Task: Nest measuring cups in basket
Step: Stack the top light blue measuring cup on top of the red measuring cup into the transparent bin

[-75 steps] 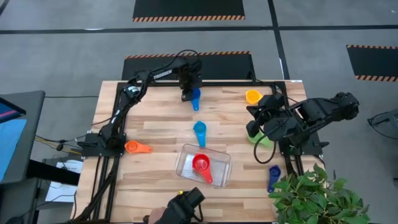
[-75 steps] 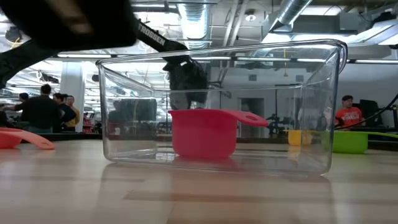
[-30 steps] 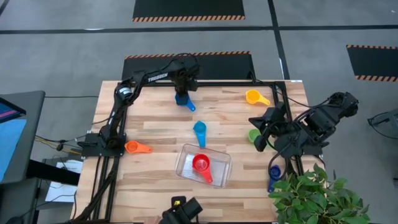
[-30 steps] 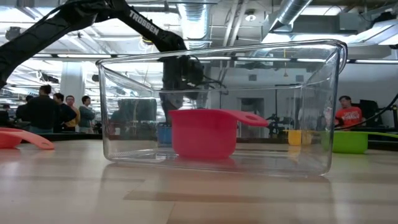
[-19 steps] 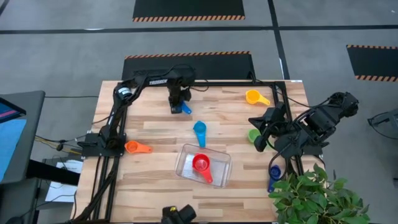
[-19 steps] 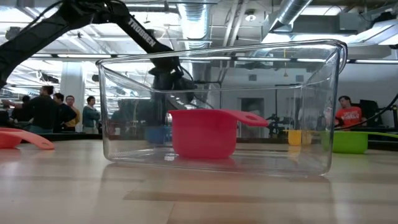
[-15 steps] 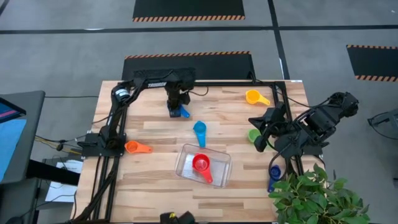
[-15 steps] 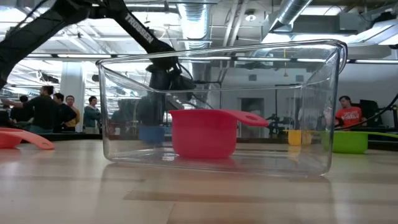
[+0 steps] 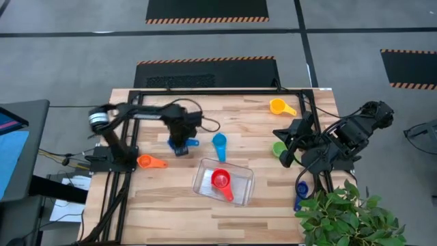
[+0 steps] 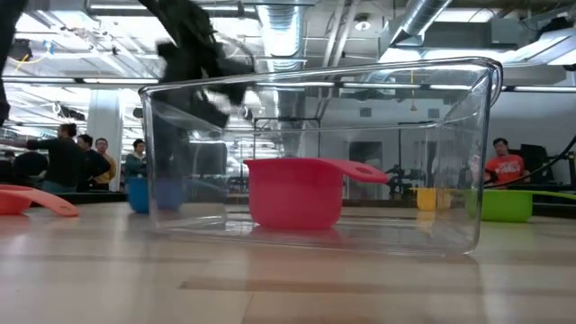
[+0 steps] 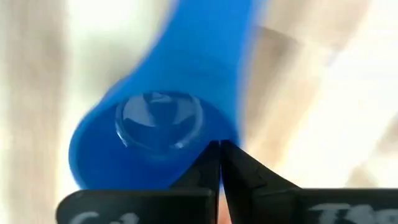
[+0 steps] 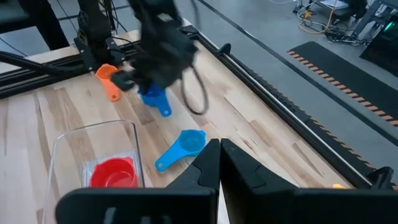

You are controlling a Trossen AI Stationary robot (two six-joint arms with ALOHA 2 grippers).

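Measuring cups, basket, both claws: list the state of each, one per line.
Red cup: upright, inside the basket.
Basket: holds only the red cup.
Blue cup: gripped by the left claw.
Light blue cup: loose on the table.
Orange cup: loose on the table.
Right claw: shut, empty.

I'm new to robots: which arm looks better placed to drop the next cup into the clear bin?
The left: its gripper grips the blue cup beside the basket; the right gripper waits farther off.
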